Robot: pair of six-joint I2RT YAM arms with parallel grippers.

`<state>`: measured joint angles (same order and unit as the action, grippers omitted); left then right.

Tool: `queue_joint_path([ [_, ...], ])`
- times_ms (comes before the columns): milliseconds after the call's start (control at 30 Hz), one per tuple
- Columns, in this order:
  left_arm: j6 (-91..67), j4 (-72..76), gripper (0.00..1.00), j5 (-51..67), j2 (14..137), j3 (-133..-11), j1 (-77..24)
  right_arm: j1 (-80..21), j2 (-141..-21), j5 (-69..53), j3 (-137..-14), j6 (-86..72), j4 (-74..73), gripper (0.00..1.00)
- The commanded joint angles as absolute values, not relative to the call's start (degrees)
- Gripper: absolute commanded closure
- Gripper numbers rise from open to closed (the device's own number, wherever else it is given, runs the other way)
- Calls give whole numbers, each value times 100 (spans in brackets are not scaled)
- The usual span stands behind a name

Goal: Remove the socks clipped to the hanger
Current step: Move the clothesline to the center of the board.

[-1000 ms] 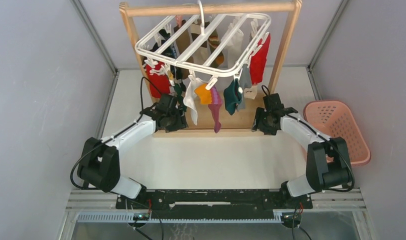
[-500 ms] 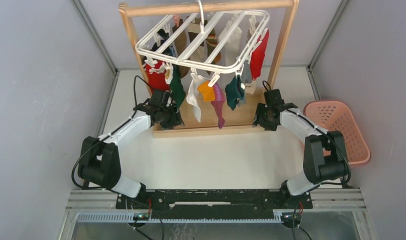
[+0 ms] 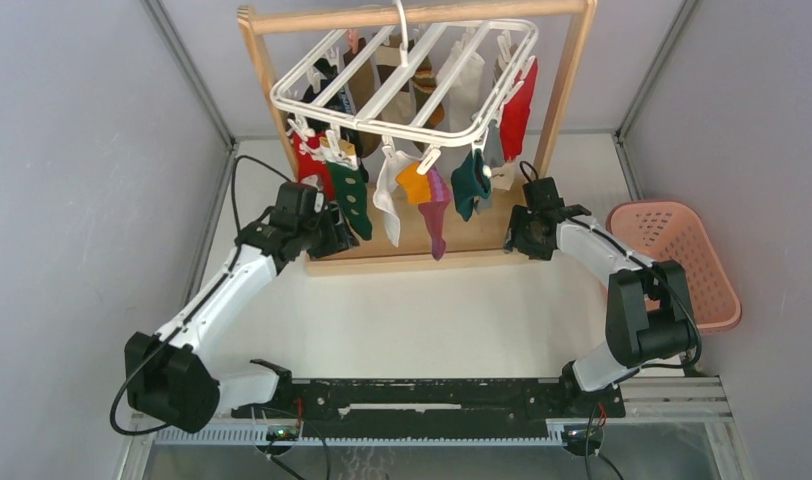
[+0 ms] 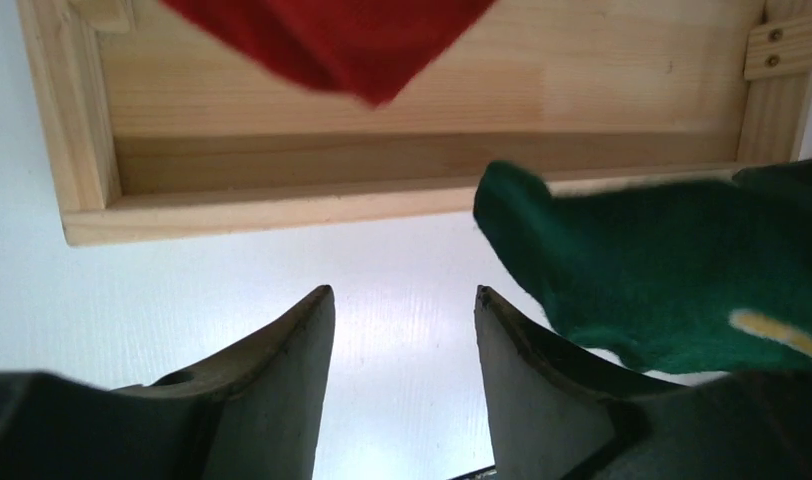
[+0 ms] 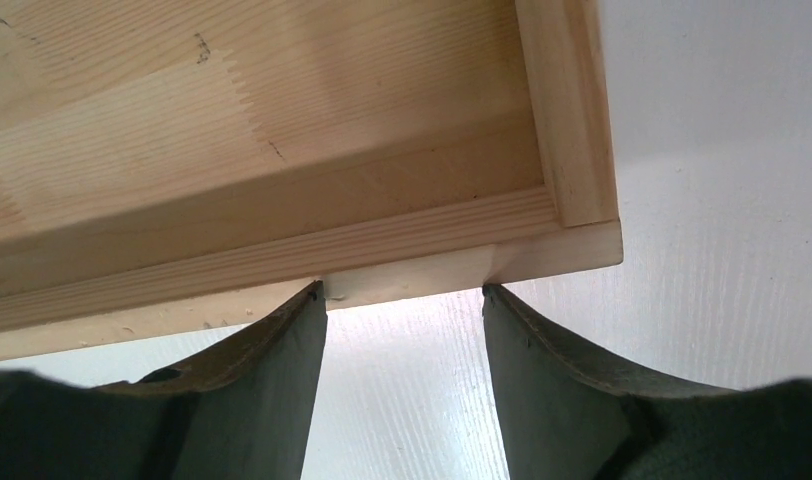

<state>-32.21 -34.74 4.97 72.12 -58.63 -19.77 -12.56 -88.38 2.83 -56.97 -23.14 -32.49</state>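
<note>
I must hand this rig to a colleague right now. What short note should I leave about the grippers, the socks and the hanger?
Grippers: the left gripper is open and holds nothing, beside the dark green sock, below the red sock. The right gripper is open and holds nothing, at the right end of the wooden rack base.
Things: the socks hang clipped to the hanger; the pink basket is on the right.
Done: no sock seen off the hanger.
Left: unclip all, likely the green one first.

Robot test cell in a lab
Plain grey panel walls (image 3: 72, 150) box in a white table (image 3: 412, 320); a black mounting rail (image 3: 422, 395) at 6 o'clock; wooden rack (image 3: 570, 90) at 12; pink basket (image 3: 682, 260) at 3.
</note>
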Motion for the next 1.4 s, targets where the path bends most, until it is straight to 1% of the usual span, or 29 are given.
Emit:
queue_joint_path([
  [0,-3512,-3493,45,590,6906,-5151,-2049,-1404,-8640,470,-5896,-2293,-3187,34],
  [133,-3657,-3410,57,478,6956,-4822,-2131,-1504,-8665,522,-5897,-2301,-3312,34],
  [200,-3713,-3351,58,470,7064,-4740,-2127,-1579,-8655,565,-5897,-2303,-3372,33],
  [333,-3858,-3093,57,537,7308,-4657,-2127,-1679,-8599,587,-5893,-2297,-3464,33],
  [667,-3879,-3057,57,585,8293,-5373,-2033,-1731,-8479,595,-5816,-2225,-3621,32],
  [933,-3792,-3048,57,602,8570,-5691,-1786,-1599,-8655,492,-5796,-2202,-3437,32],
  [1367,-3575,-3314,56,1086,8811,-6116,-1337,-1378,-9076,322,-6158,-2092,-3386,32],
])
